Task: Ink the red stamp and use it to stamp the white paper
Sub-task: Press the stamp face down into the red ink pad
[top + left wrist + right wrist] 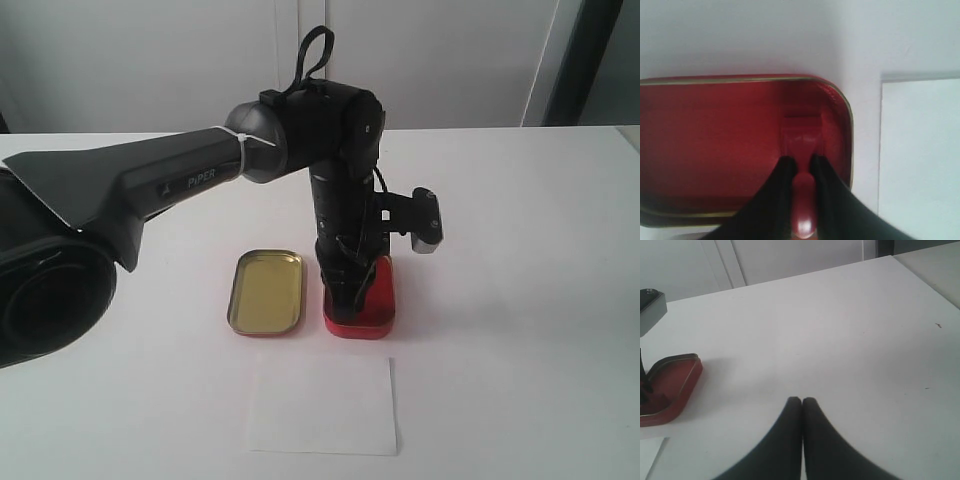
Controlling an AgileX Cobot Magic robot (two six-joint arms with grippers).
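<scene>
Red stamp (pixel 800 132): inside the red ink tin (pixel 375 315), at the tin's end nearest the white paper (pixel 322 405), square base down. It looks to be sitting on the pad, but contact can't be confirmed.

Left pincer (pixel 803 161): clamped on red stamp, one black finger on each side of the neck just above the base. The rounded knob sticks up between the fingers.

Handling, judged:
- Stamp is small, light and rigid.
- The knob looks smooth and glossy, so probably slippery, and it could twist in a two-finger pinch.
- Best hold is where it is now, low on the neck and near the block, to keep the base flat.
- Inked face is wet, so don't drag it on the tin rim.
- Paper is thin and loose, lying flat just beside the tin. It may slide or lift with a tacky stamp.

Left arm pose: forearm comes in over the side of the tin where the open gold lid (pixel 267 292) lies. The wrist is bent straight down and the pincer is vertical above the tin, tips inside its walls.

Right pincer (pixel 801 401): fingertips together, nothing between them, well above bare surface (pixel 850 330) and well apart from the tin. The right arm is not seen in the exterior view.
</scene>
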